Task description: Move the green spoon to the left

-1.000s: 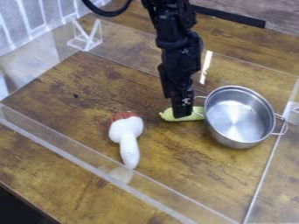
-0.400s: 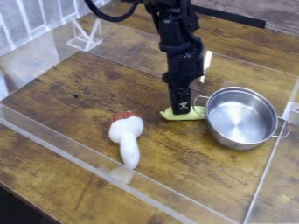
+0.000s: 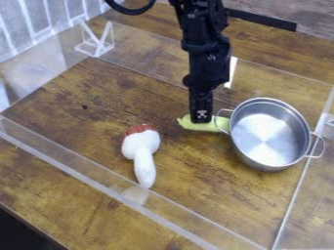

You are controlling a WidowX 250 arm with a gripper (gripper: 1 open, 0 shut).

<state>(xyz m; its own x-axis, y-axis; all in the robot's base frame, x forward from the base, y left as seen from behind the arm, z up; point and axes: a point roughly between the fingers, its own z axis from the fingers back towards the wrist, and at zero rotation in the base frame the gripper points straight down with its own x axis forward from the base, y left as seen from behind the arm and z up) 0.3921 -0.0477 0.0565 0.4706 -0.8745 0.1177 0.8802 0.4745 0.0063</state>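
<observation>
Closed now, where a second ago it stood wide, the claw [image 3: 198, 114] pinches the green spoon [image 3: 200, 122], which has barely shifted on the desk [image 3: 65, 122]. Nearest us, toward the front edge, lies the white utensil with a red tip [image 3: 141, 154]. Farther back, near the right edge, sits the steel pot [image 3: 271, 137], the spoon just beside its left rim. Straight down over it points the black arm [image 3: 204, 49].
</observation>
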